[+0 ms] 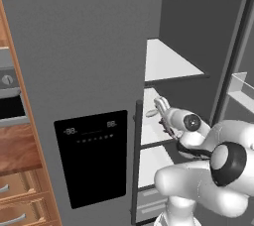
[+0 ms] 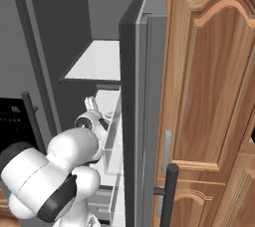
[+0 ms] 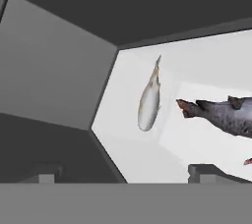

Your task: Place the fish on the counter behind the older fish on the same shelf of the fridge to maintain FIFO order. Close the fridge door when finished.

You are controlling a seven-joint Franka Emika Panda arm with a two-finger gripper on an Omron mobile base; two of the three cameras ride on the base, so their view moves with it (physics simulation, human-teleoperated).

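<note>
A small silvery-grey fish (image 3: 149, 100) lies on the white fridge shelf (image 3: 206, 66), tail pointing up in the hand view. To its right on the same shelf lies a darker grey fish (image 3: 224, 116) with a reddish tail. My gripper (image 3: 127, 174) is open, with nothing between its fingertips (image 3: 205, 171), and hangs short of both fish. From the left base camera, the gripper (image 1: 161, 104) reaches into the fridge over the middle shelf (image 1: 149, 133), just right of the pale fish (image 1: 151, 113). The gripper (image 2: 91, 103) shows in the right base view too.
The fridge door (image 2: 129, 101) stands open at my right, clear bins (image 2: 113, 139) on its inner face. The shut door with the black dispenser panel (image 1: 92, 155) is at the left. Another shelf (image 1: 166, 64) sits above. The wood counter (image 1: 17, 150) is far left.
</note>
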